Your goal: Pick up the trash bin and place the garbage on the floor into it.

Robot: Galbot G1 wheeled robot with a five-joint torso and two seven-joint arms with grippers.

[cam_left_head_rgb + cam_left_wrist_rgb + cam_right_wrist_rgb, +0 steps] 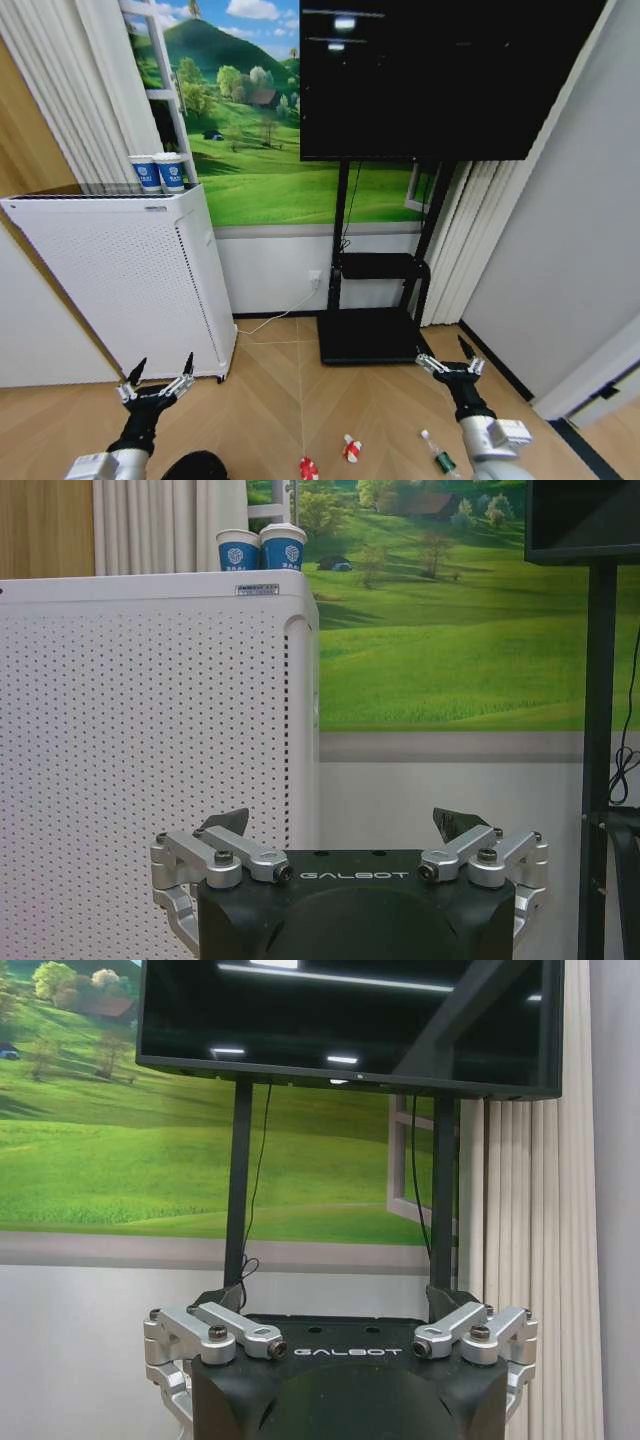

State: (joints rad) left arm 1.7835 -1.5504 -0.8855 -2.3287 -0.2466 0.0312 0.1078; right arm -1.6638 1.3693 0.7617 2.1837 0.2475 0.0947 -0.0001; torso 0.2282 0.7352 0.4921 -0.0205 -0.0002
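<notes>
I hold both arms low and forward over the floor (270, 380), a light herringbone parquet. In the head view my left gripper (160, 377) sits at about eight o'clock, its two dark-tipped fingers spread wide apart and gripping nothing. My right gripper (446, 358) sits at about four o'clock, its fingers likewise spread and empty. In the left wrist view my left gripper (347, 825) points toward the white perforated appliance (150, 760) and the wall beside it, jaws apart. In the right wrist view my right gripper (333, 1300) faces the black screen stand (240, 1180) and the dark screen (350, 1020), jaws apart.

The trash bin (195, 466) shows as a dark rounded shape at the bottom edge of the head view, near seven o'clock, just beside my left arm; I see only its top, so I cannot tell how it stands.

The garbage lies on the floor between my two arms, near six o'clock. One red-and-white wrapper (308, 467) is closest to the lower edge, a second red-and-white wrapper (351, 448) lies just beside it toward five o'clock, and the clear bottle with green label (439, 454) lies near my right forearm, apart from the wrappers.

Two blue-and-white paper cups (158, 172) stand side by side on top of the appliance, at about ten o'clock, before a green landscape mural (250, 130).
</notes>
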